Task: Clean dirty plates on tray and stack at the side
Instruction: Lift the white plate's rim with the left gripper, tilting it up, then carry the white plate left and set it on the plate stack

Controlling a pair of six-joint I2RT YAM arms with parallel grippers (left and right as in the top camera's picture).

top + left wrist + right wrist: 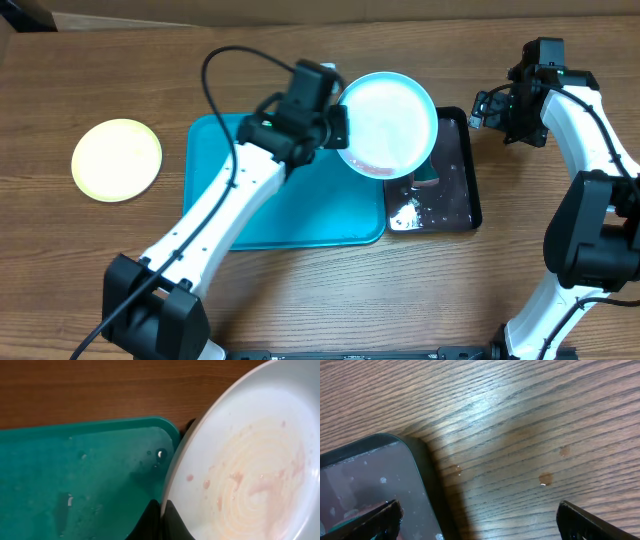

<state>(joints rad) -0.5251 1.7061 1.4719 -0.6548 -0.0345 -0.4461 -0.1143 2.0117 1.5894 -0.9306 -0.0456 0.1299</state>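
Observation:
My left gripper (341,126) is shut on the rim of the pale blue plate (388,120) and holds it tilted above the right end of the turquoise tray (290,205) and the black tray. In the left wrist view the fingers (162,512) pinch the plate's edge, and the plate (250,460) shows red-brown smears. The pale yellow-green plate (117,159) lies flat on the table at the left. The white plate is out of view. My right gripper (488,108) is open and empty, above the table by the black tray's far right corner (480,515).
The glossy black tray (462,185) lies right of the turquoise tray and also shows in the right wrist view (365,475). It holds white foam (405,212) and a green and red item (428,181) partly under the plate. Water drops (545,479) lie on the wood.

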